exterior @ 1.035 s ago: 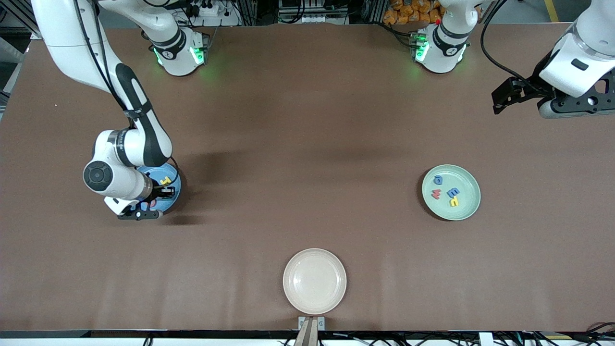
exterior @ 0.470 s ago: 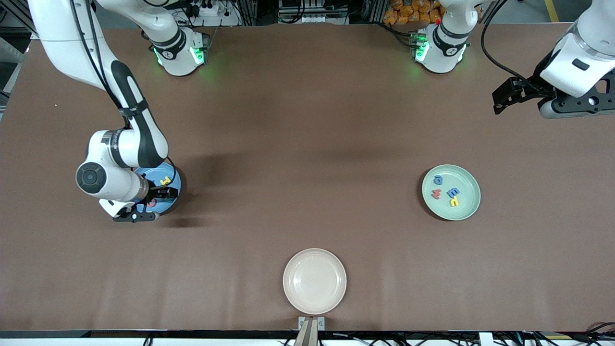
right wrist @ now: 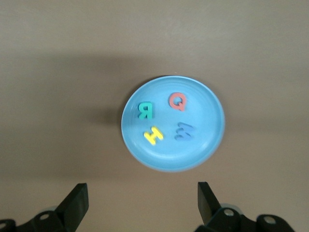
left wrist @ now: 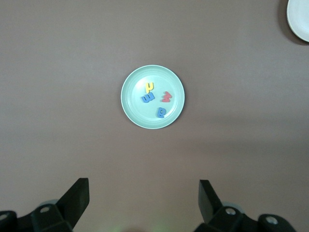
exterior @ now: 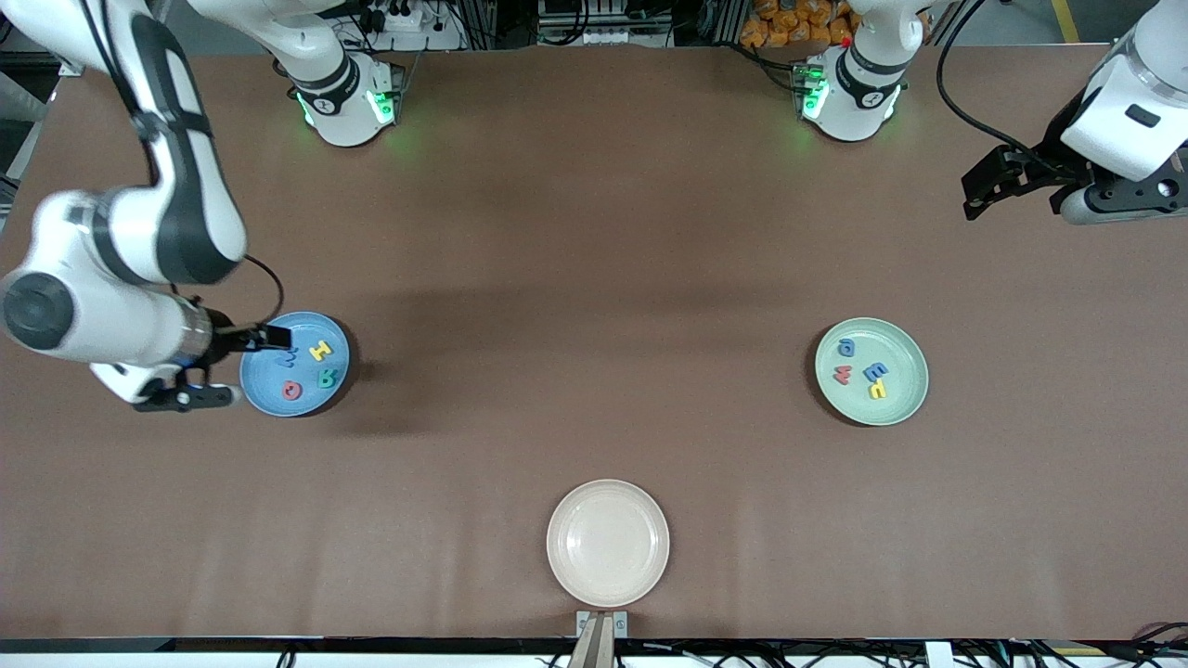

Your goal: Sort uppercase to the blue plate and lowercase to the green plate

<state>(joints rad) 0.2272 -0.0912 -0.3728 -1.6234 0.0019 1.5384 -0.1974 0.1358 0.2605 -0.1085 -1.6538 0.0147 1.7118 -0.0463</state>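
Note:
The blue plate (exterior: 306, 404) lies toward the right arm's end of the table and holds the uppercase letters: yellow H (exterior: 319, 351), teal-green R (exterior: 327, 378), red Q (exterior: 292, 391) and blue W (exterior: 290, 356). They also show in the right wrist view, on the blue plate (right wrist: 203, 140). My right gripper (exterior: 264, 339) is open and empty, raised beside the plate's rim (right wrist: 142, 203). The green plate (exterior: 905, 404) holds the lowercase letters: blue g (exterior: 846, 347), red w (exterior: 842, 375), blue E-like letter (exterior: 875, 371) and yellow h (exterior: 877, 391). My left gripper (exterior: 988, 181) is open and empty, high above the table (left wrist: 144, 200).
A cream plate (exterior: 608, 543) lies near the front edge at mid-table, with nothing on it; its rim also shows in the left wrist view (left wrist: 299, 19). The green plate shows whole in the left wrist view (left wrist: 133, 108). The two arm bases stand along the table's back edge.
My right arm has risen and drawn off the blue plate toward its own end of the table, uncovering the plate and its letters. The left arm has shifted only slightly.

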